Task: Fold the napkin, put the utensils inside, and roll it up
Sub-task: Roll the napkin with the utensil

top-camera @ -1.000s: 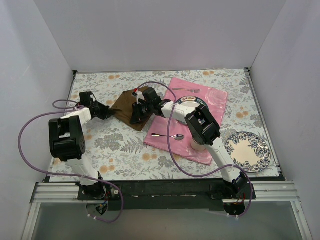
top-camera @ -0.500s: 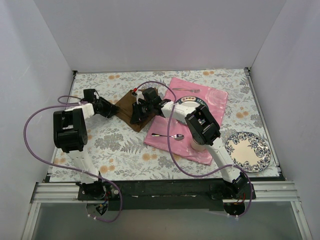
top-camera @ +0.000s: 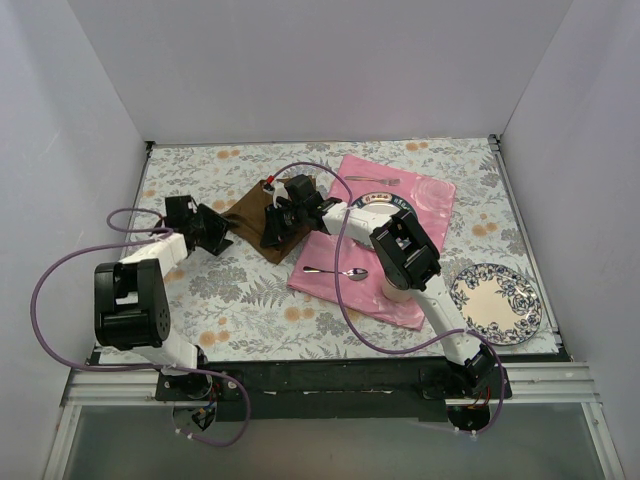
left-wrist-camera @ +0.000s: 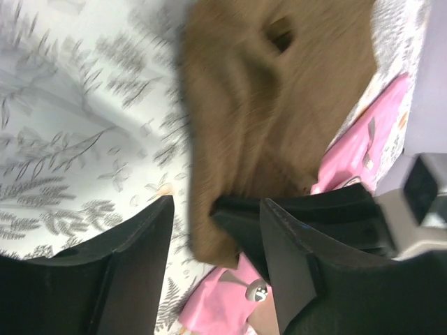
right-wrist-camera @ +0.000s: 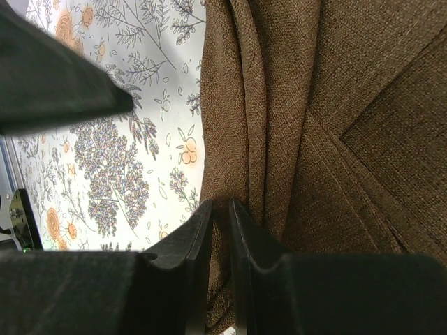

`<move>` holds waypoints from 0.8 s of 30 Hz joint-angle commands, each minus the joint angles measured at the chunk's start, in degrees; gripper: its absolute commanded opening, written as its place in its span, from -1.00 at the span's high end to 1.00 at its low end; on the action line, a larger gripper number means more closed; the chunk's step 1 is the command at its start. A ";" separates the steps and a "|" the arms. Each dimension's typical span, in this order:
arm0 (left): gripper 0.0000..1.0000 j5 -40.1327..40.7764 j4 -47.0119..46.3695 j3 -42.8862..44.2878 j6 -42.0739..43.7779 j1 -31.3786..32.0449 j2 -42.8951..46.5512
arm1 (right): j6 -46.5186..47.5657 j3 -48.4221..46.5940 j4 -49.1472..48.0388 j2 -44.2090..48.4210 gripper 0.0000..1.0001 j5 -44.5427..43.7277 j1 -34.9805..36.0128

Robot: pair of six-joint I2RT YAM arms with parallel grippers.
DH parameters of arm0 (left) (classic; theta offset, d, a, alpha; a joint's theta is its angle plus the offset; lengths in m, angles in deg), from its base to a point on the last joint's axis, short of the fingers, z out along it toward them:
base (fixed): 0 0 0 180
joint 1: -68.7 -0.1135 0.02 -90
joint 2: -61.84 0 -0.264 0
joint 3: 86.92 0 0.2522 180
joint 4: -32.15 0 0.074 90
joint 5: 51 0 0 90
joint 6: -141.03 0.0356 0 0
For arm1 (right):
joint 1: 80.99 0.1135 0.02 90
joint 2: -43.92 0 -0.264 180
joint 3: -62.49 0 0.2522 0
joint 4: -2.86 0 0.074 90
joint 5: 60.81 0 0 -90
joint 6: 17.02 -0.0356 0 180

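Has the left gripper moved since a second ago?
Yes. The left gripper has shifted slightly toward the table's near edge, beside the napkin, jaws now open.

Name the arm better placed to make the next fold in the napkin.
Right: the right claw pinches an edge fold of the napkin, while the left claw stands open beside it, gripping nothing.
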 commanded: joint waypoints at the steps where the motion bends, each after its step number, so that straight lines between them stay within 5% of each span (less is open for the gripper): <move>1: 0.01 -5.72 -9.04 -6.16 -4.77 0.45 2.18 | 3.45 1.15 7.89 -3.92 0.52 -5.21 -1.31; 18: 0.09 -7.94 -8.53 -1.85 -3.10 0.45 -5.13 | 4.33 0.89 8.07 -3.66 0.52 -4.86 -1.31; 24: 0.45 -10.45 -15.09 -2.04 -2.04 1.68 -4.15 | 4.86 0.45 8.59 -4.53 0.52 -4.42 -1.31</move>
